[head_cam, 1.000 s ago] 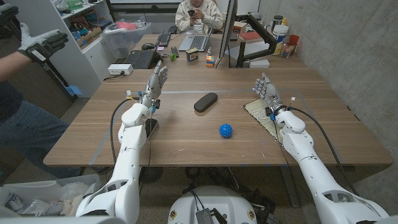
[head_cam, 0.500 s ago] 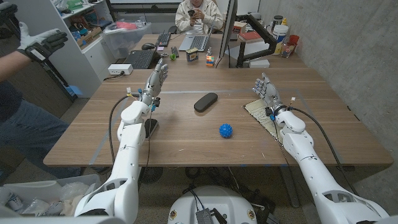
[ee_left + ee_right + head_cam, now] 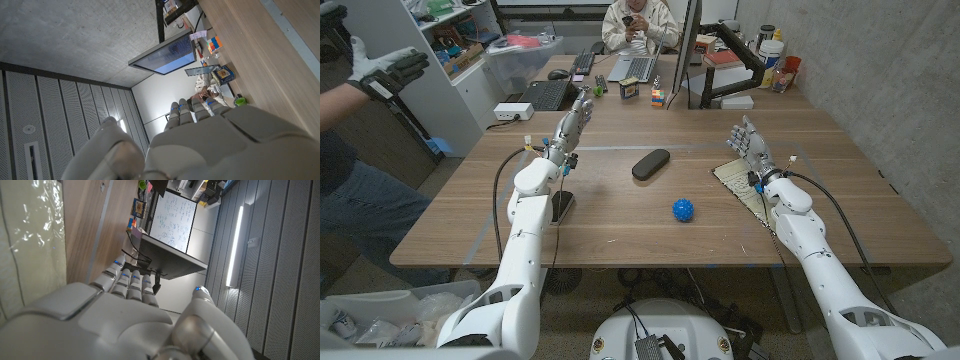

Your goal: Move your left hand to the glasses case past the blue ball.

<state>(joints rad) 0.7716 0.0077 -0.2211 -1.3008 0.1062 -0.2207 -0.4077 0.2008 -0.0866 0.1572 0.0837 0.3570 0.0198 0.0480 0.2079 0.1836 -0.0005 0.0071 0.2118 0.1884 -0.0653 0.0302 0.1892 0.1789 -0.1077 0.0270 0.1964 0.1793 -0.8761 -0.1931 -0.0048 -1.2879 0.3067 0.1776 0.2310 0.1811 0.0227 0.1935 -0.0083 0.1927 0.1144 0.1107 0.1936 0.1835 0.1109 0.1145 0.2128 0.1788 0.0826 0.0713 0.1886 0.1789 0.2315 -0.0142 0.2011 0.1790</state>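
I have the left robot hand (image 3: pixel 574 122) raised, fingers spread, holding nothing, left of the glasses case (image 3: pixel 651 163); blue ball (image 3: pixel 682 209) sits nearer. Next I'd swing it rightward onto the case.

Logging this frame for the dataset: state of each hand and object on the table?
left hand: open, raised, holding nothing
right hand: open, holding nothing
black oval glasses case: closed, lying on the table, untouched
blue spiky ball: resting on the table, untouched
laptop at the far end: open
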